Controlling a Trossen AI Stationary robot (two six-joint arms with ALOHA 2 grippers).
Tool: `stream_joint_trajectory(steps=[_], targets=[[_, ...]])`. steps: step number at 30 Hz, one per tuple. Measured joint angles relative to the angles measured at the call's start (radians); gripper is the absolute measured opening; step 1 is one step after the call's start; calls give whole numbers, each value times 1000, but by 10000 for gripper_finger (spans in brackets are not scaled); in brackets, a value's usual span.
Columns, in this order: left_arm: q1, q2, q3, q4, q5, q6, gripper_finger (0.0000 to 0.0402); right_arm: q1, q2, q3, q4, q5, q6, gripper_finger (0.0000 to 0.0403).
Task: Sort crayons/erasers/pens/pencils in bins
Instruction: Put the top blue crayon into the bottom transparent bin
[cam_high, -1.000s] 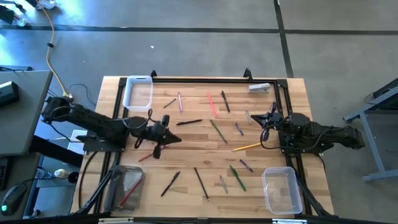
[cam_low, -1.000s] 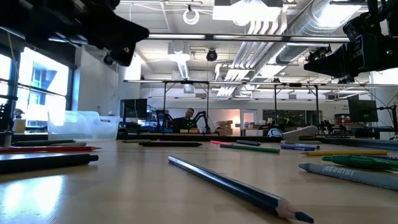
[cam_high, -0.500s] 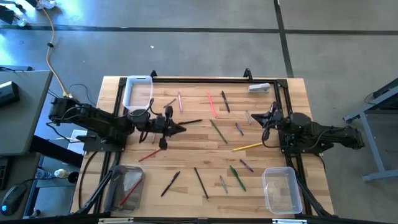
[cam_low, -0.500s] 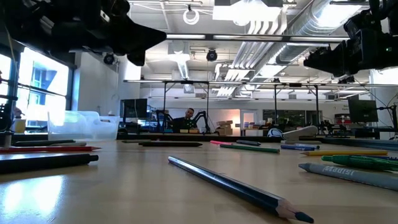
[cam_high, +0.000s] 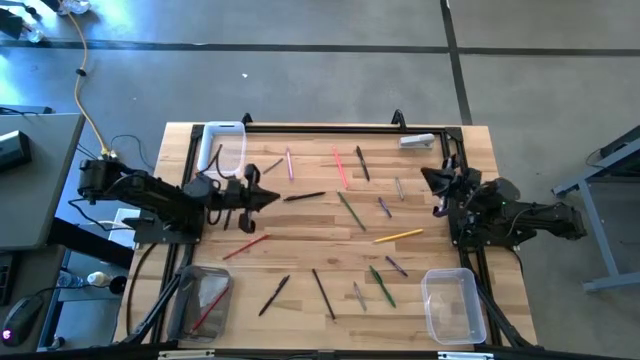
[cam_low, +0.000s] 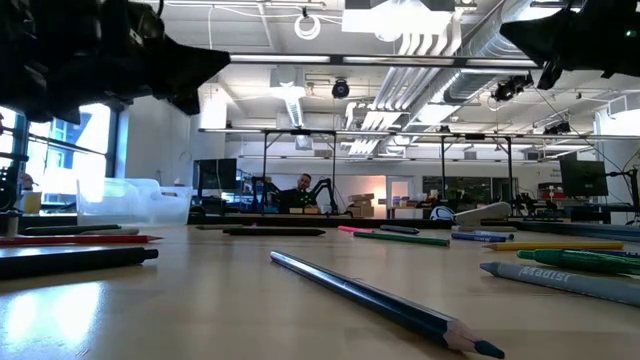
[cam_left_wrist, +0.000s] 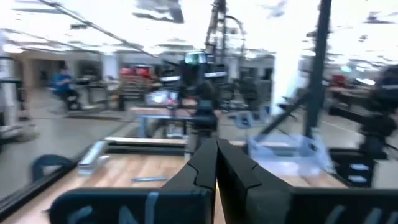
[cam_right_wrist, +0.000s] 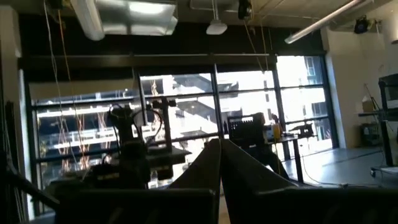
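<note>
Several thin sticks lie flat across the wooden table: a black pen, a red stick, a green one, a yellow one and others. The white-rimmed bin stands at the far left. The grey-tinted bin, with a red stick inside, is at the near left. The clear bin is at the near right. My left gripper is shut, held above the table just left of the black pen. My right gripper is shut, raised near the right edge.
A black frame rail runs along the table's far edge and down both sides. A pale block lies at the far right corner. In the low view a dark pencil lies close to the camera. A person sits far behind the table.
My left gripper has moved toward the far edge and drawn back a little toward the left, ending left of the black pen. My right gripper has risen and pulled back slightly toward the right edge. No stick has visibly moved.
</note>
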Motion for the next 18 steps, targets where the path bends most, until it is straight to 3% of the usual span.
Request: stream_joint_trajectory(steps=[6,10,18], targets=[[37,0,-18,-7,-69,-34,0,1,106,69,-118,67,45,0],[37,0,-18,-7,-69,-21,0,1,275,179,-291,133,131,0],[37,0,-18,-7,-72,-16,0,3,667,429,-653,149,363,0]])
